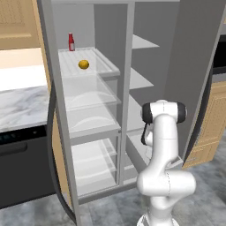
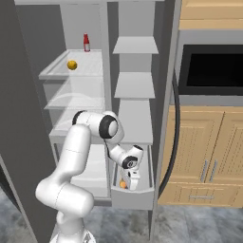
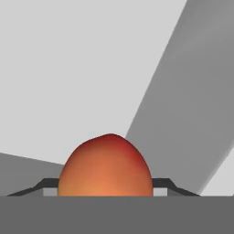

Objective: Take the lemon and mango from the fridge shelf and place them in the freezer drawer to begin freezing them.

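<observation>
Gripper (image 2: 125,184), closed on the mango (image 3: 106,167), reaches down into the freezer drawer (image 2: 133,195) for release; lemon (image 1: 84,65) waits on the fridge shelf (image 1: 100,59)

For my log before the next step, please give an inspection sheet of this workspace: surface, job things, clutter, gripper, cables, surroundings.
Surface: fridge shelf, pale, ribbed.
Job things: lemon lies on that shelf; mango is between the fingers, low inside the freezer drawer.
Clutter: red bottle upright at the shelf's back.
Gripper: gripper shut on the mango, reaching down into the drawer.
Cables: nothing seen.
Surroundings: marble counter, wooden cabinets, dark oven.
</observation>
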{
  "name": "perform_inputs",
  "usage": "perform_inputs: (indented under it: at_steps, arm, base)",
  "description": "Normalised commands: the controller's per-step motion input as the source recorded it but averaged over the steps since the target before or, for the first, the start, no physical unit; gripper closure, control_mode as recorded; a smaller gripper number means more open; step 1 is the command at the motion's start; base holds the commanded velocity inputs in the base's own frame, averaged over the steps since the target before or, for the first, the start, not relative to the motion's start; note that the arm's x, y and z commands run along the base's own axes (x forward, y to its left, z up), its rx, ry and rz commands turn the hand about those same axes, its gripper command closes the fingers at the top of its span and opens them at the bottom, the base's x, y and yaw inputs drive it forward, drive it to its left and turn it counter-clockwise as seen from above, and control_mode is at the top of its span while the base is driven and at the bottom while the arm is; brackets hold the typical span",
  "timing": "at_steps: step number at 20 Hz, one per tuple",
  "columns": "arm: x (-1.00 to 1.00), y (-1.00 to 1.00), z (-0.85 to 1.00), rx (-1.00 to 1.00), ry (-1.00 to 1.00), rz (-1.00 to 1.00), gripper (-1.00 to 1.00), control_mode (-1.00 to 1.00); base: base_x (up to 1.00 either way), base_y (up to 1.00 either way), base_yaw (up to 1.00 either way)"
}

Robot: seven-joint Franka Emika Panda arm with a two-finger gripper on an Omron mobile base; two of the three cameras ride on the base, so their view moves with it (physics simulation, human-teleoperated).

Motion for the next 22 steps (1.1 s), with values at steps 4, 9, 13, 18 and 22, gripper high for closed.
perform_inputs:
  at_steps: [4,9,13,18,22]
  arm:
    - [-0.19,0.0,-0.27,0.04,0.0,0.0,1.0,-1.0]
    - [-0.44,0.0,-0.24,0.04,0.0,0.0,1.0,-1.0]
    - [-0.73,0.0,-0.29,0.02,0.0,0.0,1.0,-1.0]
    - [-0.66,0.0,-0.19,0.01,0.0,0.0,1.0,-1.0]
    - [-0.01,0.0,0.0,0.0,0.0,-0.02,1.0,-1.0]
  base:
    - [0.0,0.0,0.0]
    - [0.0,0.0,0.0]
    - [0.0,0.0,0.0]
    - [0.0,0.0,0.0]
    - [0.0,0.0,0.0]
